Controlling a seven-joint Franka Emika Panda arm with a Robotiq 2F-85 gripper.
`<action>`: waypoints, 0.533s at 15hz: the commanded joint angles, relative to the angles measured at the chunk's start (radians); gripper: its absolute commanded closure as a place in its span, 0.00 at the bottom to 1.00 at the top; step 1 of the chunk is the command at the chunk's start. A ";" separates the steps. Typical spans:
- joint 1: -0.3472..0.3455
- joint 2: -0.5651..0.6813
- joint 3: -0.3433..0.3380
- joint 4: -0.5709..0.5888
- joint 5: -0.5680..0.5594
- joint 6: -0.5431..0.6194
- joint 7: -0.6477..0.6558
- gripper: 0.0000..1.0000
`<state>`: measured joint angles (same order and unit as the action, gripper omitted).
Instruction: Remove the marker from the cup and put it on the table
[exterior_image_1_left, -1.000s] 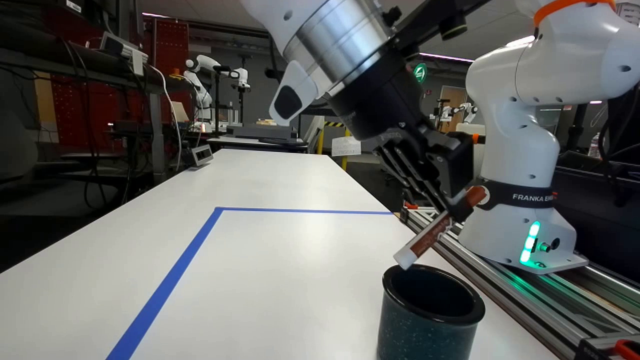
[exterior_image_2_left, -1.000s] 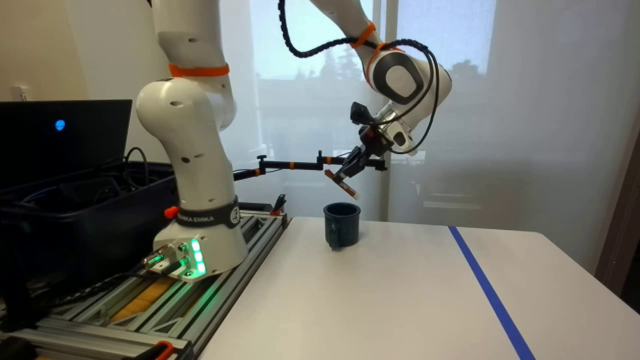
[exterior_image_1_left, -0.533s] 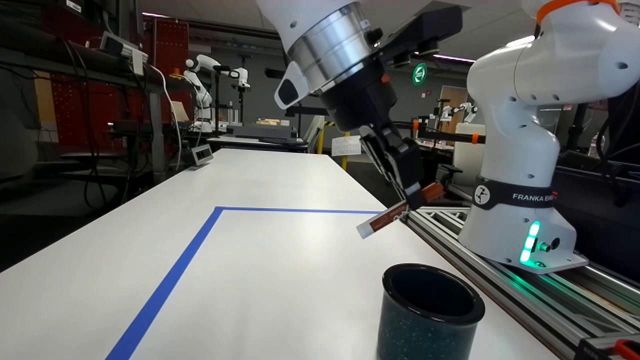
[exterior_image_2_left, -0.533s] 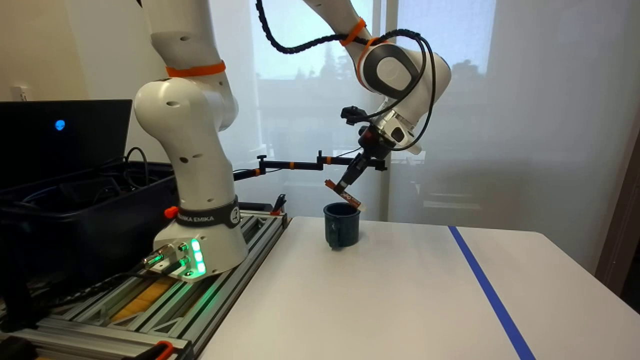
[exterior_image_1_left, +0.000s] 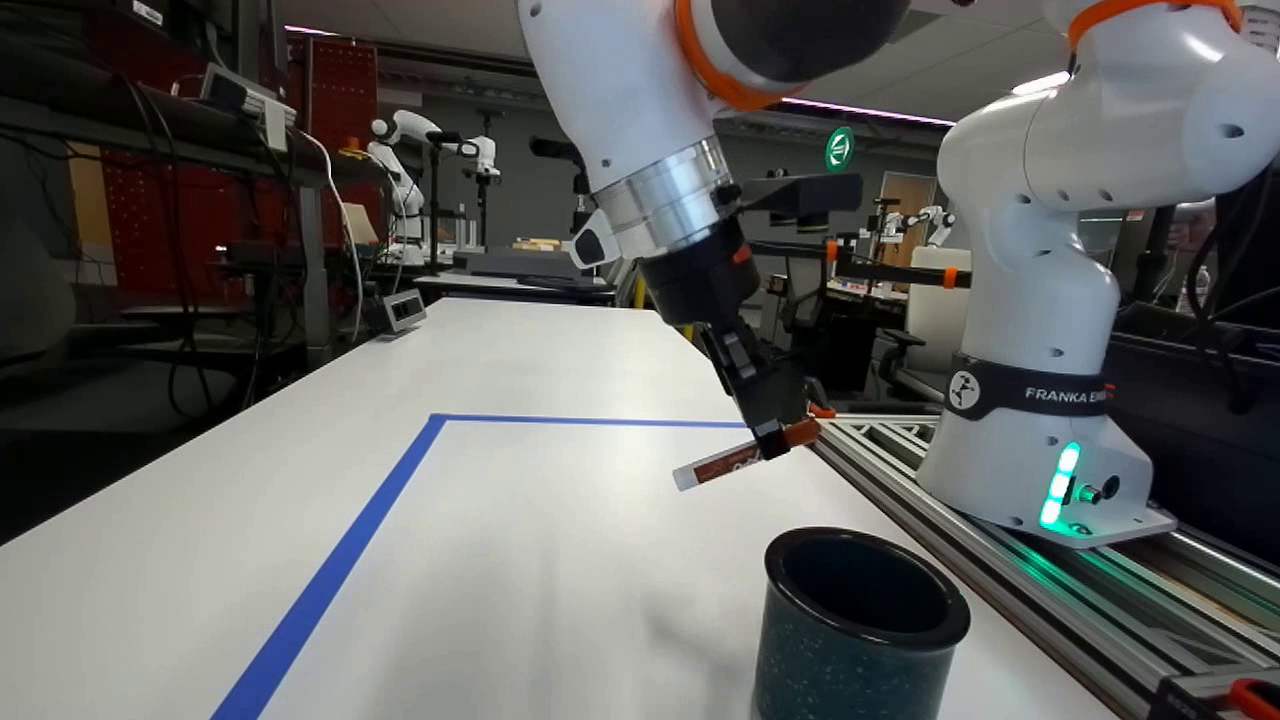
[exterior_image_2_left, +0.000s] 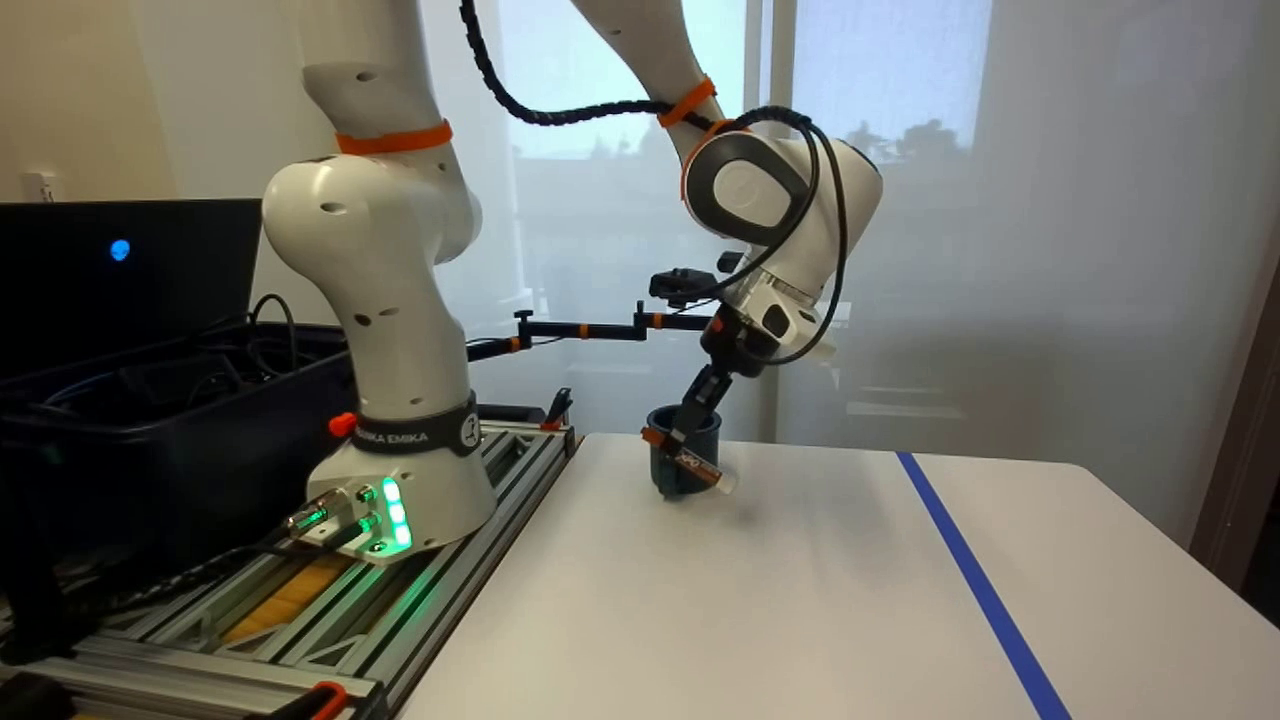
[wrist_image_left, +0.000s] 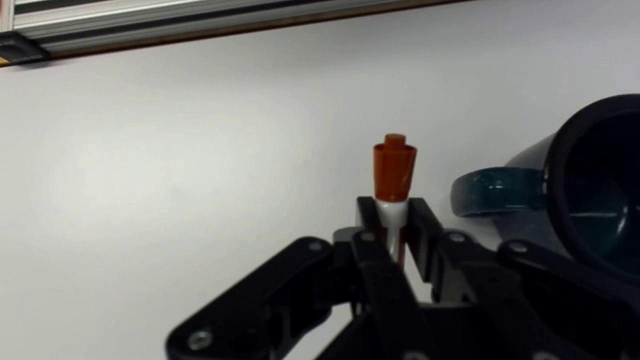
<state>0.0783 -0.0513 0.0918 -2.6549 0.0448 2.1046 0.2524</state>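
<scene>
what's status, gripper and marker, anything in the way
Gripper shut on marker. Marker out of cup, tilted, well above table. Nearest obstacle: cup, handle toward gripper.

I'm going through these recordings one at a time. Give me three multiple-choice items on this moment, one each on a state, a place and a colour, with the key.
1. How does the cup stand on the table?
A) upright
B) on its side
C) upside down

2. Where is the marker?
A) inside the cup
B) under the cup
C) in the gripper, outside the cup

3. What colour is the tape line on the table?
A) yellow
B) blue
C) red

1: A, since its open rim faces up in both exterior views.
2: C, since the wrist view shows the gripper shut on it, with the cup apart, off to one side.
3: B, since both exterior views show a blue strip on the white top.
</scene>
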 joint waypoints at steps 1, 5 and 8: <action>-0.016 0.004 -0.015 -0.077 -0.046 0.128 0.003 0.95; -0.023 0.046 -0.026 -0.115 -0.066 0.243 -0.027 0.95; -0.027 0.110 -0.035 -0.095 -0.071 0.308 -0.058 0.95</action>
<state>0.0575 0.0160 0.0685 -2.7514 0.0016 2.3500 0.2272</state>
